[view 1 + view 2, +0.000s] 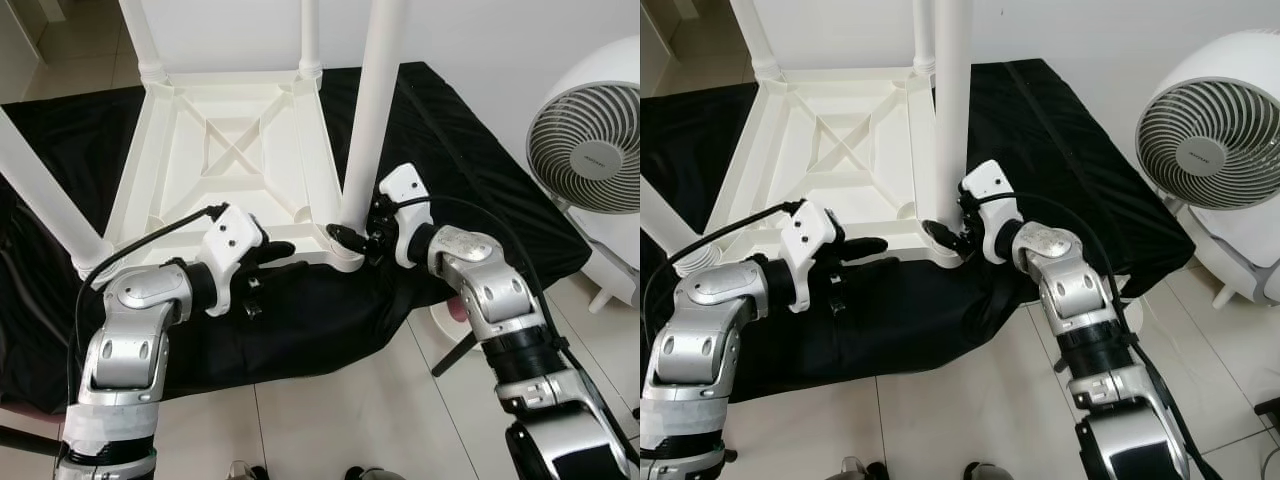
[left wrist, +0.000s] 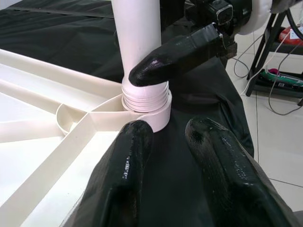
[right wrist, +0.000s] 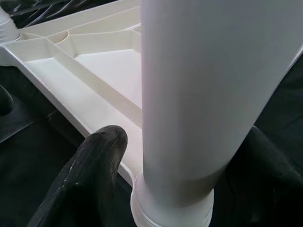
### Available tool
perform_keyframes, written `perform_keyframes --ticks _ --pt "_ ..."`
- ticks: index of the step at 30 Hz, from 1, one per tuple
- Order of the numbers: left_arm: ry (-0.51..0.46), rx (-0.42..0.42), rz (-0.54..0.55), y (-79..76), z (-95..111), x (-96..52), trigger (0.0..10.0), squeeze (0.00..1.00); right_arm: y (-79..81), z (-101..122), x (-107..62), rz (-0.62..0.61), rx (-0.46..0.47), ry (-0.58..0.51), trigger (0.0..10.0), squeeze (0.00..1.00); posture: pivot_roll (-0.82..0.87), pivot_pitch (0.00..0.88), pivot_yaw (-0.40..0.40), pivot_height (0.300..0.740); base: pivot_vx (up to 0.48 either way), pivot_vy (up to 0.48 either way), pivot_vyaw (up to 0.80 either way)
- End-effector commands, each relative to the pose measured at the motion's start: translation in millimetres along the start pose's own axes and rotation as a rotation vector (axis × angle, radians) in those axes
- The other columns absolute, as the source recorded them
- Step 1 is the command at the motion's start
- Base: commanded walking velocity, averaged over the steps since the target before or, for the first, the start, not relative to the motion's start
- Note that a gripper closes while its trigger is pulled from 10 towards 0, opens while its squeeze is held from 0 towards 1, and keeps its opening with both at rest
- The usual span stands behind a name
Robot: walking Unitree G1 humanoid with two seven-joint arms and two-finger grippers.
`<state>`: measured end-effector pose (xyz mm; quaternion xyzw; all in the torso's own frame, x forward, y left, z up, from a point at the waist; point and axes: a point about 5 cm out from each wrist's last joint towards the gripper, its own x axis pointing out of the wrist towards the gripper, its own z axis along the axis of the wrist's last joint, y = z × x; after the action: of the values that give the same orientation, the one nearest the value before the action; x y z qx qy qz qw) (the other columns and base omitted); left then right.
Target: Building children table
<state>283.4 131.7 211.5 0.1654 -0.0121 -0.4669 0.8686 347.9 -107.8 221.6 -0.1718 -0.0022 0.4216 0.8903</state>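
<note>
A white children's table (image 1: 230,160) lies upside down on a black cloth (image 1: 450,140). Its near-right leg (image 1: 375,100) stands upright in the corner socket (image 2: 147,101), with threads showing at the base. My right gripper (image 1: 350,238) is open around this leg just above the socket; one finger (image 3: 90,175) is on each side of the leg (image 3: 203,94). My left gripper (image 1: 275,255) rests low at the table's front edge, left of that corner. Its fingers (image 2: 125,161) are slightly apart, hold nothing and point at the socket.
Three other legs stand in their corners, one at the near left (image 1: 40,190) and two at the back (image 1: 140,35). A white fan (image 1: 590,150) stands on the floor to the right. Tiled floor (image 1: 330,420) lies in front of the cloth.
</note>
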Motion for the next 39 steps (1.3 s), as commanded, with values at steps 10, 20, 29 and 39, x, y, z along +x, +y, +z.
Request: perform_keyframes --ticks 10,20,29,39 --pt "0.013 0.0 0.205 9.8 -1.0 -4.7 10.0 0.0 10.1 -8.4 10.2 0.065 0.051 0.008 0.0 0.0 -0.05 0.143 0.027 0.74 0.0 0.0 0.0" --pt "0.009 -0.003 0.202 8.9 -1.1 -4.3 10.0 0.0 7.8 -19.5 14.9 -0.453 0.184 0.072 0.0 0.0 -0.07 0.144 0.027 0.74 0.0 0.0 0.0" --pt "0.005 -0.003 0.193 8.8 -0.6 -1.8 10.0 0.0 21.0 -20.5 9.3 -0.935 0.321 0.047 0.0 0.0 -0.07 0.143 0.029 0.74 0.0 0.0 0.0" --pt "0.005 -0.003 0.195 8.9 -0.4 -2.0 10.0 0.0 28.9 -17.8 18.0 -0.947 0.339 0.039 4.0 0.0 -0.07 0.143 0.029 0.74 0.0 0.0 0.0"
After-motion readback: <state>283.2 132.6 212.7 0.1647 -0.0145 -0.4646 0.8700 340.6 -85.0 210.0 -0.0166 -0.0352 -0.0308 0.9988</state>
